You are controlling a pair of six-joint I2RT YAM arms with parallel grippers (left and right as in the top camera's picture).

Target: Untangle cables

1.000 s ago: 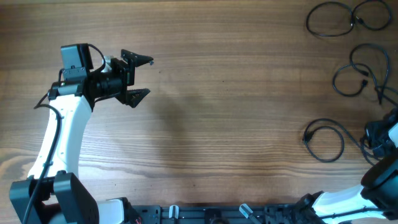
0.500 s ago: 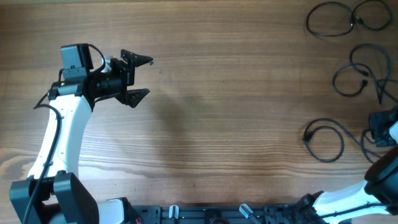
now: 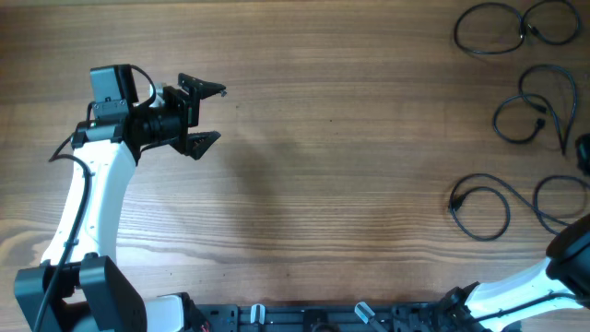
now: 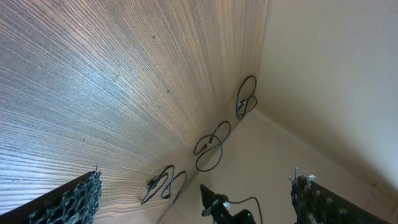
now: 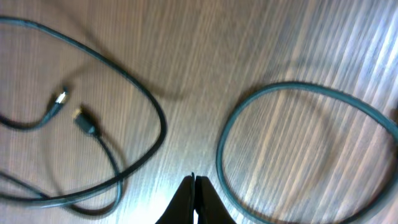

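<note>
Wooden tabletop [image 3: 350, 157] filling the overhead view, bounded along the near edge by a black rail [image 3: 304, 318]. Broad open wood from the left arm [image 3: 88, 198] across the middle to the right side, with room on every side of the left gripper [image 3: 220, 112]. All cables [image 3: 454, 203] kept to the right edge, well apart from that gripper: a far pair of loops [image 3: 455, 33] at the far right corner, a middle cable [image 3: 539, 111] curling nearer, then two loops side by side nearer again, joined in one cable. From the left wrist, seen as three clusters lying close to the tabletop's right edge. Left gripper spread wide, fingers [image 4: 68, 200] at opposite corners of its own view, nothing between them, held off the wood. By contrast, right gripper [image 5: 194, 182] pinched fully shut, tips meeting in a thin point, gripping nothing. Poised over bare wood in the gap between a round loop [image 5: 221, 143] on one side and a larger loop [image 5: 163, 124] on the other, two small plug ends [image 5: 84, 122] lying inside the latter. Unclear whether the tips touch the wood. In the overhead view, only a dark sliver of that gripper at the right edge, between the middle cable and the nearer loops.
</note>
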